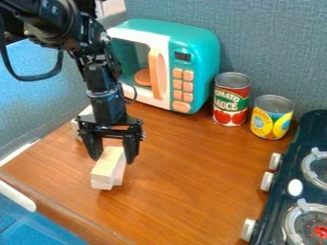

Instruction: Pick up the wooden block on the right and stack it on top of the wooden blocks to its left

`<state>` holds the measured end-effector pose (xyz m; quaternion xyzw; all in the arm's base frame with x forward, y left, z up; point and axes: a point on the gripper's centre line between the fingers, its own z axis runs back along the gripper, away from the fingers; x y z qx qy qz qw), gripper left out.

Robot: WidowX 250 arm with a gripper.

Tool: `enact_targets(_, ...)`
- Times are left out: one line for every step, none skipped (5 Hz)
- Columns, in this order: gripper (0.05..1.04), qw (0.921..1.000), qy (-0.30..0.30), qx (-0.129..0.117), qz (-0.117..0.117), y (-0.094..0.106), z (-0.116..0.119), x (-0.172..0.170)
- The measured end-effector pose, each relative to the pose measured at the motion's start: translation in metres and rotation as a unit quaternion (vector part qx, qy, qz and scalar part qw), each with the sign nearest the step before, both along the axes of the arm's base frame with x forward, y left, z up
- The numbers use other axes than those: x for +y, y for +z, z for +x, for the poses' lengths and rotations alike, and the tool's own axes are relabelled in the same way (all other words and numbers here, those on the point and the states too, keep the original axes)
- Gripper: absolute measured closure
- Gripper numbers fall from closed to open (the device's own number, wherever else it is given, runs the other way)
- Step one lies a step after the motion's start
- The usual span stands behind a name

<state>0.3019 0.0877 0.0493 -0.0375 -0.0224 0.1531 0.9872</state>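
Observation:
The gripper (114, 154) hangs low over the left part of the wooden counter, open, its fingers spread to either side of the rear end of a pale wooden block (108, 163). That block lies lengthwise toward the camera, over another light piece (119, 175) whose side shows beneath it at the right. Whether either finger touches the wood, I cannot tell. Behind the gripper, partly hidden by it, a whitish object (85, 111) stands at the counter's left side.
A teal toy microwave (211, 57) with its door ajar stands at the back. To its right are a tomato sauce can (231, 99) and a yellow-labelled can (272, 117). A dark toy stove (294, 165) with pale knobs lines the right edge; the wooden counter (185, 177) lies between.

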Motion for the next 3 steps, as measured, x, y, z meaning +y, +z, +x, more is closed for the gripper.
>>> enact_targets(0.084,0.9989,-0.034,-0.009,0.031,0.007,0.001,-0.011)
enact_targets(0.084,0.9959,-0.062,-0.022,0.062,0.02,0.0,-0.026)
enact_targets(0.084,0.9907,-0.099,-0.031,0.088,0.032,0.0,-0.037)
